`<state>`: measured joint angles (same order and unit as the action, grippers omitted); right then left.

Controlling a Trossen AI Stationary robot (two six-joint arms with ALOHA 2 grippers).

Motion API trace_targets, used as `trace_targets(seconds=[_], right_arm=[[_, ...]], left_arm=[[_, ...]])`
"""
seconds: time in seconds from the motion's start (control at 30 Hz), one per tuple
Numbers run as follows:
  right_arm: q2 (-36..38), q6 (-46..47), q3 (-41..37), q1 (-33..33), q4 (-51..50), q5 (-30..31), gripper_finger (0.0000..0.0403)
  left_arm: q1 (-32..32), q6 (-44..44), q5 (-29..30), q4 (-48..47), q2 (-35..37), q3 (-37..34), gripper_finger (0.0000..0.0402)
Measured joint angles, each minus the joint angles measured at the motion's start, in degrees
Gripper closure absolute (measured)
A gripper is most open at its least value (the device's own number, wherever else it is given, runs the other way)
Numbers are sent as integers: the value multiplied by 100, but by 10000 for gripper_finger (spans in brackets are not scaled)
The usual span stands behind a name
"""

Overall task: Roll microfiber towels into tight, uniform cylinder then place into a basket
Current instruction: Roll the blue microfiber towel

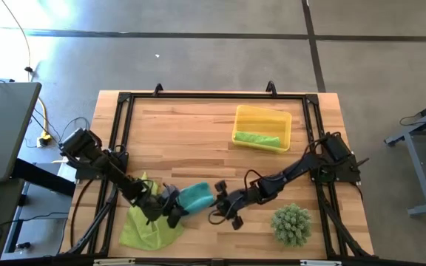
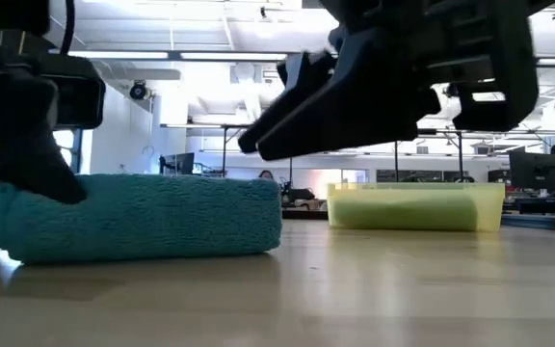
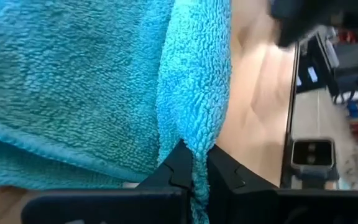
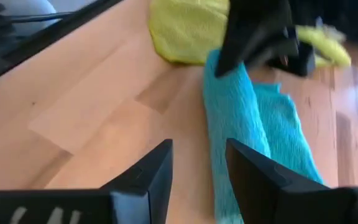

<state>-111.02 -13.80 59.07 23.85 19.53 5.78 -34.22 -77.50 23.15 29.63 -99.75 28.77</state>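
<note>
The teal towel [image 1: 196, 196] lies loosely rolled on the table near the front edge; it also shows in the low view [image 2: 152, 217]. My left gripper [image 1: 170, 210] is shut on its left end. My right gripper [image 1: 220, 210] is open and empty just off the towel's right end, a little above the table [image 2: 383, 87]; the roll lies ahead of its fingertips [image 4: 197, 168]. One lime-green towel [image 1: 150, 227] lies flat under my left arm. Another lime-green towel [image 1: 257, 138] lies rolled in the yellow basket [image 1: 283, 118] at the back right. My left gripper pinches a thin edge of the teal towel [image 3: 197, 158] between its two fingers [image 3: 178, 167], at the towel's left end. The fingers come slanting down from the table's left [image 2: 27, 145]. The towel rests on the table, its cloth slack.
A spiky green ball-shaped plant [image 1: 292, 224] stands at the front right, close in front of my right arm. A black frame [image 1: 213, 96] runs around the tabletop. Bare wood [image 1: 183, 140] lies between the towels and the basket.
</note>
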Motion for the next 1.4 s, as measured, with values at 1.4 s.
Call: trace_targets(seconds=[1.4], right_arm=[[-870, 1722, 44, -311, -218, -14, 390]], left_arm=[[728, 1392, -2362, -1807, 454, 717, 300]])
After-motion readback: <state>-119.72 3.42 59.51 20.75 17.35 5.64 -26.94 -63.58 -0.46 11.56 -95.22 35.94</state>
